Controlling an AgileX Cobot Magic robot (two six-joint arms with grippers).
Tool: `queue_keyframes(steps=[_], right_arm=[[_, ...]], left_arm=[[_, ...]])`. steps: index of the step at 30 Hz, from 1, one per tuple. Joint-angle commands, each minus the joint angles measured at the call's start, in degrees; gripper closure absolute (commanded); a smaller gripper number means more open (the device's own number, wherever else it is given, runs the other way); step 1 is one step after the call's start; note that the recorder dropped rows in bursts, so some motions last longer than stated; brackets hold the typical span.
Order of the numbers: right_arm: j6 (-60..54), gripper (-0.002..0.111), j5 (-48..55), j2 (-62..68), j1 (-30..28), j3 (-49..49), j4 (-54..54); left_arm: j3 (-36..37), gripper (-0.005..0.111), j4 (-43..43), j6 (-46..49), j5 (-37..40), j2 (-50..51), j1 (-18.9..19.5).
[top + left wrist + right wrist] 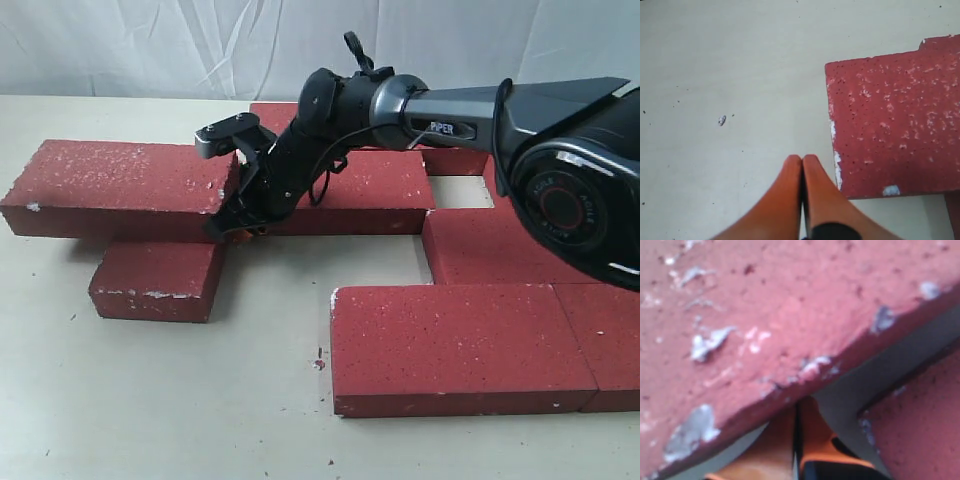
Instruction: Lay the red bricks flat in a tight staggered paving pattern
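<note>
The exterior view looks from slightly above across the table (150, 400) toward the white backdrop (150, 40), with the long raised brick (120, 185) at middle distance. The right wrist view sits very close at that brick's right end, facing past the right gripper (796, 412) onto a chipped edge both views seem to share. The left wrist view looks steeply down past the left gripper (802, 162) at a brick corner (890, 125) that cannot be placed against the long brick.

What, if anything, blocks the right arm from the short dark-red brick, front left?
Probably nothing, so yes: the right gripper is right next to the short dark-red paving brick, whose visible top is bare.
</note>
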Motion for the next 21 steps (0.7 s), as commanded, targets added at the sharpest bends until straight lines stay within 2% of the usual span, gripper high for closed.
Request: queue_keyframes(steps=[1,7,10,12,14,17,21], right_arm=[[0.5,0.109,0.1,2.0,1.8,-3.7,0.8],[0.5,0.109,-1.9,3.0,3.6,-6.4,0.7],[0.6,0.109,-2.4,3.0,3.6,-6.8,-0.4],[0.7,0.109,-1.5,2.6,3.0,-6.8,-5.7],[4.8,0.109,-0.3,1.5,2.0,-6.8,-10.4],[10.6,0.109,3.7,-0.7,-0.6,-6.8,-16.2],[10.8,0.109,13.2,-5.5,-4.7,-6.7,-16.6]], left_arm=[[0.2,0.107,-0.5,-0.1,-0.7,-0.4,0.2],[0.2,0.107,-1.8,-0.1,-0.9,-0.4,0.2],[0.2,0.107,-6.5,0.0,-1.6,-0.4,-0.1],[-0.1,0.107,-11.1,2.7,-1.6,-0.4,-1.3],[-0.5,0.107,-17.6,9.9,-1.9,-0.4,-3.5],[-1.0,0.107,-33.1,25.7,-0.9,-0.4,-7.9],[-1.1,0.107,-51.2,45.1,3.9,1.4,-14.8]])
